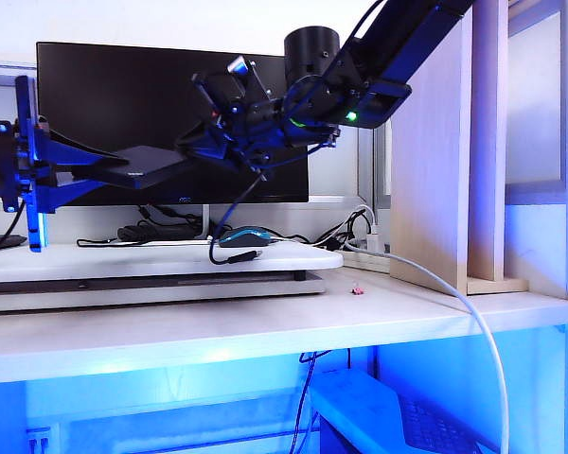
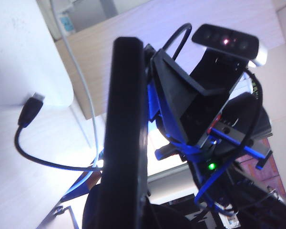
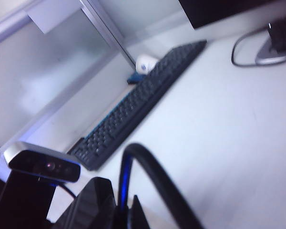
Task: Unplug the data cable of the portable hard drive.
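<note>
Exterior view: the left gripper (image 1: 123, 168) reaches in from nine o'clock and clamps the thin, flat matte-black portable hard drive (image 1: 150, 164), holding it in the air in front of the dark monitor screen (image 1: 95, 85). The right gripper (image 1: 201, 144) comes down from two o'clock and meets the drive's near end; its jaws are narrowed, pinched at the drive's cable end, though the plug itself cannot be made out. The thin black data cable (image 1: 229, 219) hangs from that spot to the white tabletop (image 1: 293, 317), its free plug lying near four o'clock of the drive, just beside a blue-black mouse (image 1: 246, 235). A thick white cable (image 1: 464, 307) sweeps toward five o'clock.

Left wrist view: the hard drive (image 2: 124, 133) shows edge-on as a dark upright slab, with the right gripper (image 2: 157, 114) against its side. The data cable (image 2: 24, 148) loops over the tabletop (image 2: 19, 57), its plug end free.

Right wrist view: a black keyboard (image 3: 138, 100) lies on the tabletop (image 3: 219, 124); the black cable (image 3: 157, 176) arcs up near six o'clock, blurred. The gripper's fingertips are just visible at the bottom edge.
</note>
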{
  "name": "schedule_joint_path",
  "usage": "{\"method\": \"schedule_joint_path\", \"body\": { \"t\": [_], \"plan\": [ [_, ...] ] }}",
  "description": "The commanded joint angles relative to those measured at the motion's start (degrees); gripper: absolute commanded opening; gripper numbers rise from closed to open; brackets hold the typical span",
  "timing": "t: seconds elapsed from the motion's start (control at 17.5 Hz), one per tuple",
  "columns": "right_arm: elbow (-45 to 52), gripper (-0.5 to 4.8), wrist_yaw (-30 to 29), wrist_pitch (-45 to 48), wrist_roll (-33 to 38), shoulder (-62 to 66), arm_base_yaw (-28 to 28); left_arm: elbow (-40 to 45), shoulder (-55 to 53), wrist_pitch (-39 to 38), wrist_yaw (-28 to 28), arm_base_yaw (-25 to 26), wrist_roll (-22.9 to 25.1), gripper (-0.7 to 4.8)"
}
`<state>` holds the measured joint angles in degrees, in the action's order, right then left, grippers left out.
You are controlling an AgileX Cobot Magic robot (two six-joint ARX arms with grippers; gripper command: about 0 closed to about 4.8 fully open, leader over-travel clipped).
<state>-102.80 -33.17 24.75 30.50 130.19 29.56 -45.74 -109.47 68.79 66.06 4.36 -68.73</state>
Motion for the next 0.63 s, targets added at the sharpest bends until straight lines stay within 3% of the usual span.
{"method": "schedule_joint_path", "body": {
  "t": [0.06,0.28,0.63],
  "plan": [
    [-4.4,-0.06,8.7,3.7,-2.4,-0.9,-3.6,0.6,0.0,-4.7,5.2,0.6,1.2,-0.06],
    [-4.5,-0.06,9.0,2.2,-3.9,-0.9,-5.1,0.7,0.1,-4.9,8.3,0.7,1.2,-0.06],
    [-4.7,-0.06,8.9,2.1,-3.9,-0.9,-5.9,1.2,0.0,-5.0,3.6,0.9,2.3,-0.06]
  ]
}}
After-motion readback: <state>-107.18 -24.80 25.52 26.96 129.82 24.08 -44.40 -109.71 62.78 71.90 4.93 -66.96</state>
